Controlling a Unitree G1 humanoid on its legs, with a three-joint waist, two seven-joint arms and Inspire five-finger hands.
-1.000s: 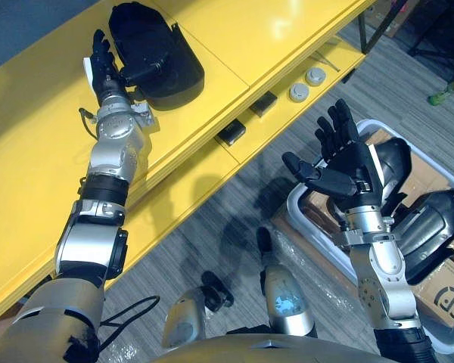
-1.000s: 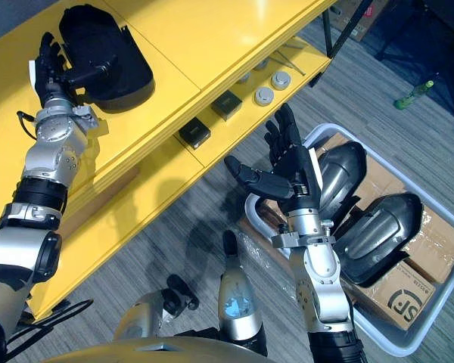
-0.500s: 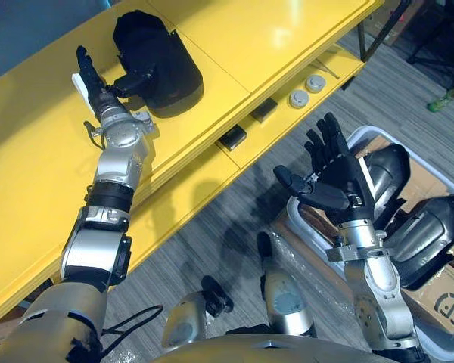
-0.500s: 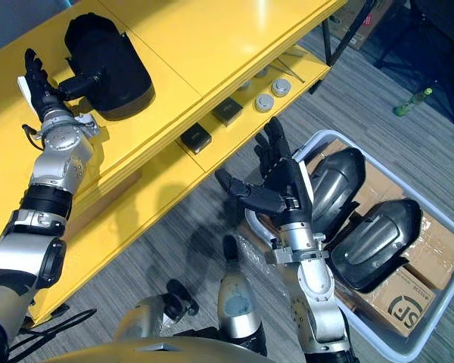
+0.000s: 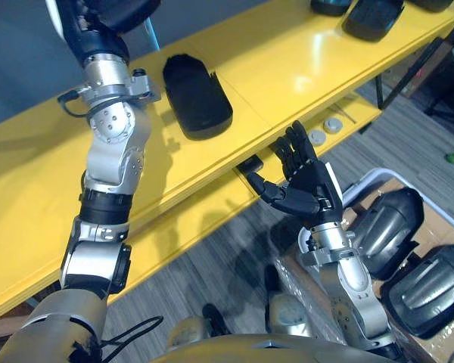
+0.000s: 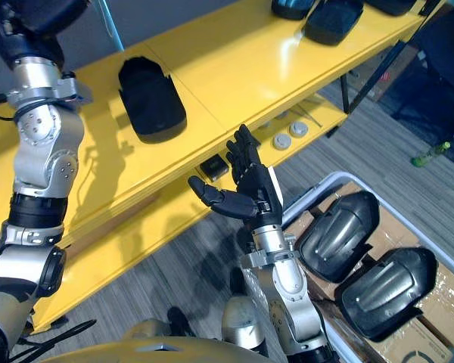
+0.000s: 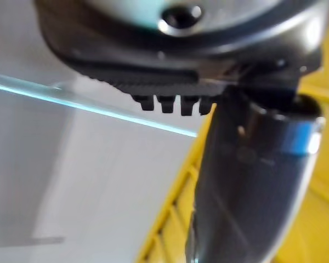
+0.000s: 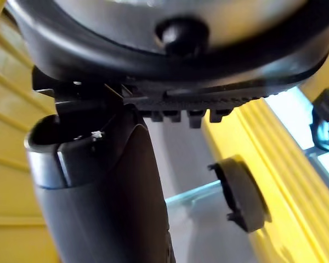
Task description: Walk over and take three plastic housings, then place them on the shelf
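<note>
Two head eyes sitting high, side by side, looking down. Both sharing same scene: yellow shelf (image 5: 303,68), black housing (image 5: 198,97) on it, right hand (image 5: 310,190), grey floor (image 5: 212,257). Left wrist camera sitting very close on left hand (image 7: 252,181), looking along it at pale wall (image 7: 71,164). Right wrist camera sitting just as close, looking past right hand at shelf.

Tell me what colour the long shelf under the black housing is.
Bright yellow; the shelf shows best in the right eye view.
</note>
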